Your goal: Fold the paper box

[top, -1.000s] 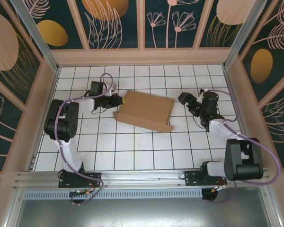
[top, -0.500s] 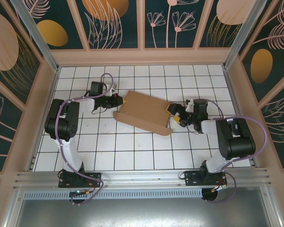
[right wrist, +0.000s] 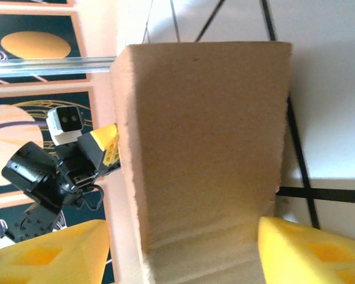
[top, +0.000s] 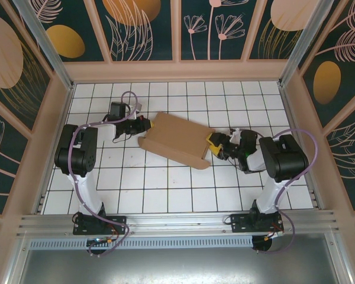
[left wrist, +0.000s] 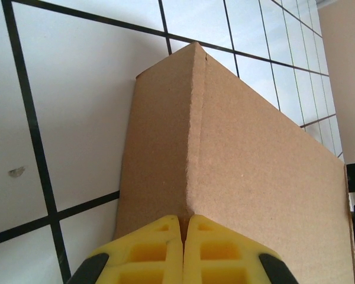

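Note:
The paper box [top: 177, 140], plain brown cardboard, lies folded and shallow in the middle of the tiled floor, tilted on the diagonal. At its left end my left gripper [top: 147, 125] is shut, and in the left wrist view the yellow tips [left wrist: 182, 220] pinch the box's folded corner edge [left wrist: 192, 148]. My right gripper [top: 213, 144] is at the right end. In the right wrist view its yellow fingers [right wrist: 296, 248] stand wide on either side of the box's end wall [right wrist: 201, 148], which fills the gap, with a sliver of space at the left finger.
White tiles with black lines cover the floor [top: 165, 189]. Peach walls [top: 177, 71] close in the back and sides, and a metal rail [top: 177, 222] runs along the near edge. Open tiles lie in front of and behind the box.
The right arm swung in from the back right, dropped to the box's right end, and its jaws narrowed around it. The box shifted slightly. The left gripper kept its grip.

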{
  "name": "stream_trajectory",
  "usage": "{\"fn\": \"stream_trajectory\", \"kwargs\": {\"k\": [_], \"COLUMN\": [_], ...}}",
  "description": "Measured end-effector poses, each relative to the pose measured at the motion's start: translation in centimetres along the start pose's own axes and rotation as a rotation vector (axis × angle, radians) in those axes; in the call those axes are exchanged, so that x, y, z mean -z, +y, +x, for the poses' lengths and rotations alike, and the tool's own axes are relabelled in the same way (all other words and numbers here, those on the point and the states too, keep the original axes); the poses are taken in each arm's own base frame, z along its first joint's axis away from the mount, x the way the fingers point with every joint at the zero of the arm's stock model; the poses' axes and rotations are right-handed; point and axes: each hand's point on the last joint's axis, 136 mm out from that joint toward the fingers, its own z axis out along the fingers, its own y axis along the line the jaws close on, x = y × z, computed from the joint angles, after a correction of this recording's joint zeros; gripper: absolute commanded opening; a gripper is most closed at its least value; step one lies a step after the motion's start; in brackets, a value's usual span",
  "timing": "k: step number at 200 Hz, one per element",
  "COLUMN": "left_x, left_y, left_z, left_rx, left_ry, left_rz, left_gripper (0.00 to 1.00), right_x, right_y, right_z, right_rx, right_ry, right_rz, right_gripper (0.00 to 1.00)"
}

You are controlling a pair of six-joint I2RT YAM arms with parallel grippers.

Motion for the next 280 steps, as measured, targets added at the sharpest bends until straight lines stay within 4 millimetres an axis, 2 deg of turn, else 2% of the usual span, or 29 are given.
{"fn": "stream_trajectory", "kwargs": {"k": [22,70,102,142,163,202,244,263,280], "left_x": [0.0,0.0,0.5,0.7,0.8,0.8,1.2,2.4,4.6], "left_y": [0.1,0.1,0.8,1.1,1.1,1.1,0.7,0.0,-1.8], "left_z": [0.0,0.2,-0.2,-0.3,-0.3,-0.3,-0.1,-0.2,-1.4], "left_rx": [0.006,0.035,0.066,0.086,0.093,0.094,0.100,0.078,-0.005], "left_ry": [-0.002,0.010,0.008,0.005,0.001,-0.002,-0.017,-0.048,-0.124], "left_rz": [-0.003,0.039,0.077,0.093,0.096,0.100,0.045,-0.010,-0.071], "left_gripper": [0.04,0.03,0.03,0.02,0.02,0.00,0.29,0.36,0.41], "right_x": [0.0,0.4,0.6,-0.5,-1.7,-3.5,-3.4,-3.1,-3.0], "right_y": [0.4,0.8,-0.5,0.3,0.7,1.4,2.4,2.7,2.7], "right_z": [-0.3,-2.7,-2.2,-2.2,-1.7,-0.1,-0.2,-0.4,-0.6], "right_rx": [0.032,0.150,0.140,0.145,0.158,0.118,0.074,0.047,0.032], "right_ry": [-0.010,-0.081,-0.058,-0.011,0.026,0.089,0.082,0.085,0.081], "right_rz": [0.031,0.209,0.268,0.239,0.208,0.121,0.059,0.043,0.040], "right_gripper": [0.81,0.87,0.92,0.96,0.90,0.69,0.52,0.46,0.45]}}
